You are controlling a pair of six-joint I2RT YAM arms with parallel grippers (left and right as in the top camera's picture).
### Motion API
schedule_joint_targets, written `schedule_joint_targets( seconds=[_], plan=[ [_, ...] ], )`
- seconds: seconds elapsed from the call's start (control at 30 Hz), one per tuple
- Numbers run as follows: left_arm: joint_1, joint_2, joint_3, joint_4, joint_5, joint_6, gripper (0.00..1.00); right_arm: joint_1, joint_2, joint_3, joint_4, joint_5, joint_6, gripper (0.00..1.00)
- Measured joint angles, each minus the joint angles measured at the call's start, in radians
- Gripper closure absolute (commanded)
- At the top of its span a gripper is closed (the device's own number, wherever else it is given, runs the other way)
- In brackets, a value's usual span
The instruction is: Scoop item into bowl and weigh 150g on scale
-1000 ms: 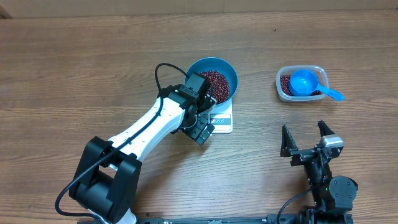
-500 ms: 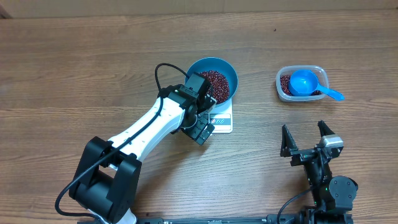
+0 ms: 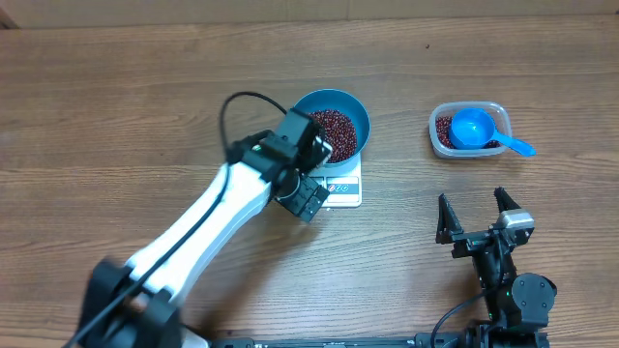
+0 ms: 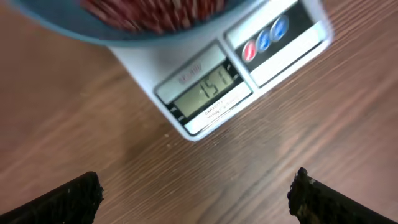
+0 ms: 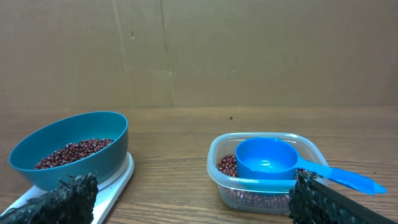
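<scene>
Both jaws spread, empty; left arm (image 3: pixel 208 217) extended to scale (image 4: pixel 211 93); right arm (image 3: pixel 511 288) tucked.

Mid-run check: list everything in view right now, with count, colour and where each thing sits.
bowl: one, deep blue, on the scale, centre of the table
beans in bowl: many, dark red-brown, heaped inside it
scale: one, white, under the bowl, display lit
tub: one, clear plastic, to the right of the bowl
beans in tub: many, dark red-brown, under the scoop
scoop: one, blue, resting in the tub, handle pointing right
table: one, brown wood
left gripper: one, black, open, over the scale's front edge
right gripper: one, black, open, near edge, below the tub
</scene>
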Motion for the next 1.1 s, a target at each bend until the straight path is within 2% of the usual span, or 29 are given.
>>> schedule_joint_targets(
  seconds=[0.3,0.47,0.63,0.77,0.87,1.0,1.1],
  plan=[
    [0.000,-0.386,0.000,-0.093,-0.074,0.005,0.00,0.000,0.000,0.000,0.000,0.000,0.000,0.00],
    [0.002,-0.464,-0.013,-0.084,-0.087,0.001,0.00,0.000,0.000,0.000,-0.001,0.000,0.000,0.00],
    [0.029,-0.563,-0.183,0.164,-0.090,-0.012,0.00,0.000,0.000,0.000,-0.001,0.000,0.000,0.00],
    [0.093,-0.673,-0.411,0.535,-0.076,-0.027,0.01,0.000,0.000,0.000,-0.001,0.000,0.000,0.00],
    [0.156,-0.756,-0.562,0.737,-0.045,-0.029,0.00,0.000,0.000,0.000,0.000,0.000,0.000,0.00],
    [0.229,-0.936,-0.780,0.898,0.047,-0.043,0.00,0.000,0.000,0.000,0.000,0.000,0.000,0.00],
    [0.243,-1.067,-0.880,0.908,0.073,-0.071,0.01,0.000,-0.001,0.000,-0.001,0.000,0.000,0.00]
  ],
)
